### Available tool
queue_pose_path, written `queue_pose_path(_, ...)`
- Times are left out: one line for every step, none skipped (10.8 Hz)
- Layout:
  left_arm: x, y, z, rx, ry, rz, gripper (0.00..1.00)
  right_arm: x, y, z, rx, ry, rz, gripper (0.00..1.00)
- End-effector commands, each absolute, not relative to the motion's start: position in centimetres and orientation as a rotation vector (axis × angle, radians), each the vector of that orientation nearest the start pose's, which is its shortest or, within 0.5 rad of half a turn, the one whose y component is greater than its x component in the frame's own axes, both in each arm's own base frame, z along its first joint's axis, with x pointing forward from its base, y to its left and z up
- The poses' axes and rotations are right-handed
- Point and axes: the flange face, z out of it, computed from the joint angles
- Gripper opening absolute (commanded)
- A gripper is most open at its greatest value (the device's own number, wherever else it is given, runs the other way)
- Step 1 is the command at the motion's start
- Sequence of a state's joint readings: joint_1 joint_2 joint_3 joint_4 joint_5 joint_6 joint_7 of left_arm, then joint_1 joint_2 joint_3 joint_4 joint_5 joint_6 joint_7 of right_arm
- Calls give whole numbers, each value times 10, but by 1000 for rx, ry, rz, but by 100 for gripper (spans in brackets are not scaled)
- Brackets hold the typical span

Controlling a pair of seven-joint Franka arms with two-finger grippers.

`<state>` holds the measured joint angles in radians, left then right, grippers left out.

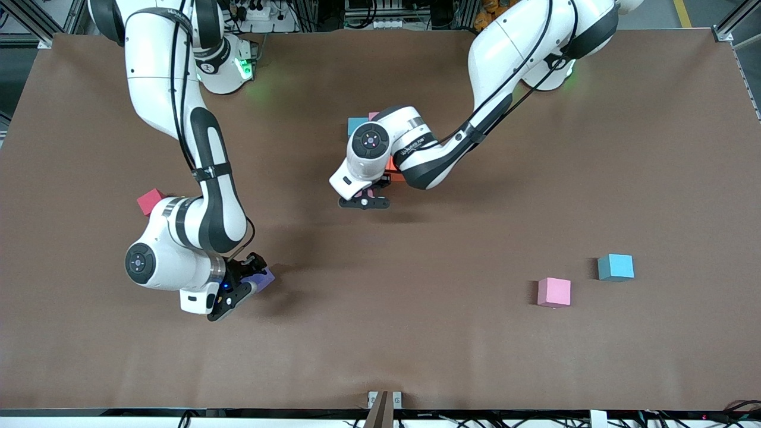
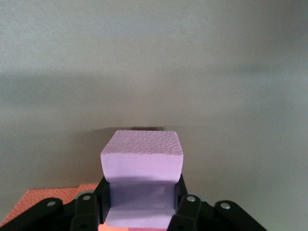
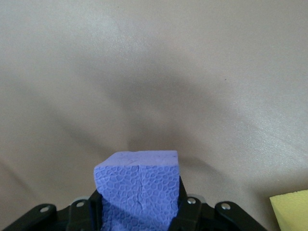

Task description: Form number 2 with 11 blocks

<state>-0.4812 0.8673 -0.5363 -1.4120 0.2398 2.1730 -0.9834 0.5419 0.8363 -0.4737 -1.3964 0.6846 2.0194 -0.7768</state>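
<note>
My left gripper [image 1: 365, 199] [image 2: 142, 195] is shut on a lilac block [image 2: 142, 156], low over the middle of the table. Under that arm, parts of a blue block [image 1: 357, 125], a pink block [image 1: 373, 115] and an orange block [image 1: 393, 176] [image 2: 43, 202] show; the rest there is hidden. My right gripper [image 1: 250, 285] [image 3: 138, 204] is shut on a purple block [image 1: 266, 277] [image 3: 137, 180], low over the table toward the right arm's end. A yellow block [image 3: 291, 211] lies close beside it. A red block [image 1: 150, 201] sits by the right arm's wrist.
A loose pink block [image 1: 554, 292] and a loose blue block [image 1: 615, 267] lie side by side toward the left arm's end, nearer to the front camera. The brown table cover [image 1: 416, 333] stretches bare between the grippers and these two.
</note>
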Motion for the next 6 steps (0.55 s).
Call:
queue_pose_path(455, -570, 231, -3241, 6, 269, 49, 702, 154, 245, -2741, -875, 37, 31)
queue_pose_path(456, -571, 229, -3246, 6, 268, 49, 702, 152, 246, -2745, -872, 37, 31)
queue_pose_path(455, -572, 227, -3247, 2, 270, 49, 702, 152, 245, -2742, -872, 45, 32)
queue_pose_path(454, -573, 228, -3249, 6, 267, 49, 702, 153, 246, -2741, -874, 42, 32)
queue_pose_path(453, -573, 228, -3248, 11, 268, 49, 702, 153, 246, -2741, -874, 42, 32)
queue_pose_path(449, -577, 226, -3247, 25, 272, 49, 702, 153, 246, -2741, -874, 42, 32)
